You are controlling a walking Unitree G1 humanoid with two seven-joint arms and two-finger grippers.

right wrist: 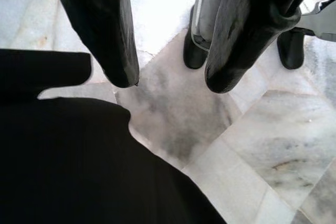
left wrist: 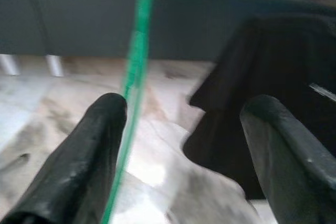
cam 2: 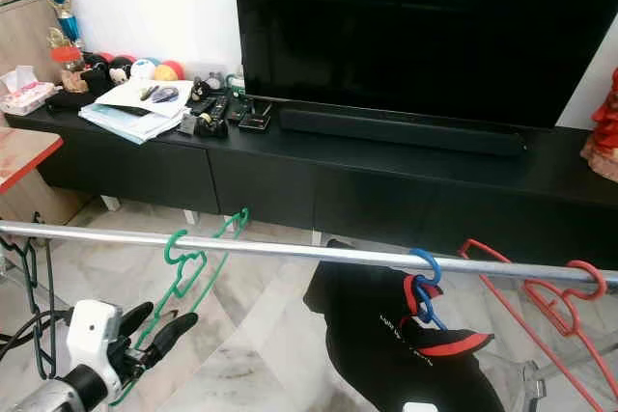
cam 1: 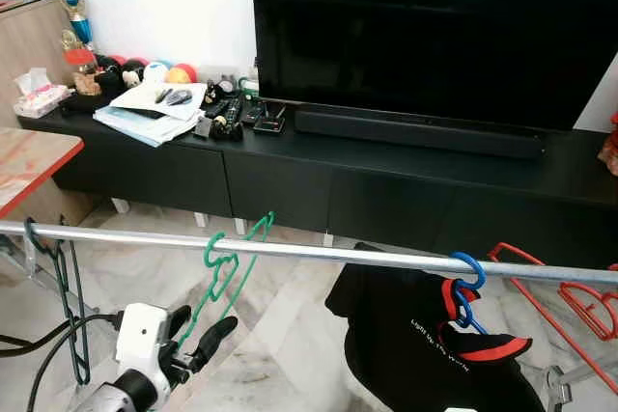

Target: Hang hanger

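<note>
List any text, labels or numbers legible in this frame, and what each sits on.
Black shirt hung on the blue hanger: one line of small white print, too small and tilted to read.
Papers on the black TV cabinet: no print legible.
Remotes beside the papers: markings too small to read.
Nothing else carries readable text.
</note>
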